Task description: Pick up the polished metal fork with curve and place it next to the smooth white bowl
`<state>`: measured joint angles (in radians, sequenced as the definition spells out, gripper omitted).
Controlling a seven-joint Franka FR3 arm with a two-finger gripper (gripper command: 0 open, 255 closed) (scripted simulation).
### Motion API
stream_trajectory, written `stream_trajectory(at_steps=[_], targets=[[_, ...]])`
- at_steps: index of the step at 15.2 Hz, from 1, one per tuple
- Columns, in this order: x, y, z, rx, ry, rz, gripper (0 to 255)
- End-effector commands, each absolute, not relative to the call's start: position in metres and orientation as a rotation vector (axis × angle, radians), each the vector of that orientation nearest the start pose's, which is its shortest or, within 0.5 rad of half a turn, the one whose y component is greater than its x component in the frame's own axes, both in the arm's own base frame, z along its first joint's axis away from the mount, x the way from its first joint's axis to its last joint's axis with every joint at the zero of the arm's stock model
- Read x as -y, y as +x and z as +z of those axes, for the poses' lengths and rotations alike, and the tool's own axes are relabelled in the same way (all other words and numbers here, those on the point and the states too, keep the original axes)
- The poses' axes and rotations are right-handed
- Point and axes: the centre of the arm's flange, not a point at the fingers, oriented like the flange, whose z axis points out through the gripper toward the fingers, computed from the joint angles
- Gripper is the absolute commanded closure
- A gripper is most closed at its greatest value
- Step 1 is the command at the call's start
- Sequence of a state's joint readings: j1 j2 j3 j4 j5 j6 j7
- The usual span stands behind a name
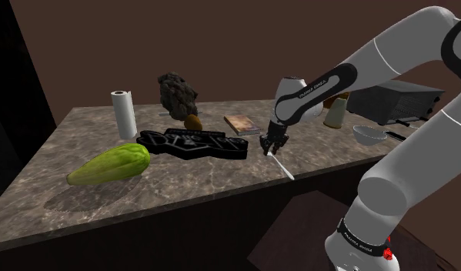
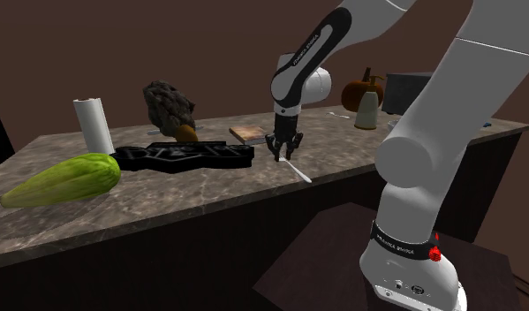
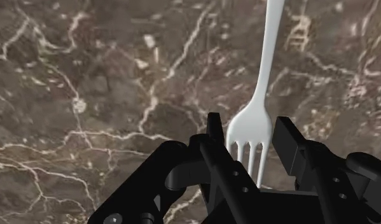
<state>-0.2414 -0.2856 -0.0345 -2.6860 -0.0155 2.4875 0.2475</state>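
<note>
The marbled counter (image 1: 221, 181) runs across the middle of the shoulder view, and the arm (image 1: 390, 61) reaches over it from the right of the frame down to its centre. The bowl (image 1: 367, 135), pale and shallow, sits at centre right of that view, well apart from the gripper and to its right along the counter. The gripper (image 1: 272, 146) points straight down at the counter just right of centre; in the second exterior view it (image 2: 283, 148) hangs at the middle of the frame over the counter's front strip. The fork (image 1: 282, 167), drawn plain white, lies flat near the front edge. Its long axis slants from under the gripper toward the lower right of the shoulder view, and likewise in the second exterior view (image 2: 298, 170). In the wrist view the gripper (image 3: 251, 137) has its jaws spread, one to each side of the fork (image 3: 271, 57) at its tined head. The handle runs straight away from them, so the jaws stand across the fork's width. A thin gap seems to show on each side, so I judge the fork straddled, not clasped. Closing here should pinch the head, leaving the long handle hanging free toward the lower right.
</note>
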Motion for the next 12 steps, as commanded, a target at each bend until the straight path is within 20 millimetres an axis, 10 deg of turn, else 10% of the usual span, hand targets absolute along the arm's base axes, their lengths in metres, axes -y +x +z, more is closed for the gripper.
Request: stream_trajectory(at_steps=[1, 12], targets=[[0.106, 0.391, 0.329, -0.781, -3.041, -0.121, 255], [0.105, 0.392, 0.375, -0.78, -3.041, -0.122, 255]])
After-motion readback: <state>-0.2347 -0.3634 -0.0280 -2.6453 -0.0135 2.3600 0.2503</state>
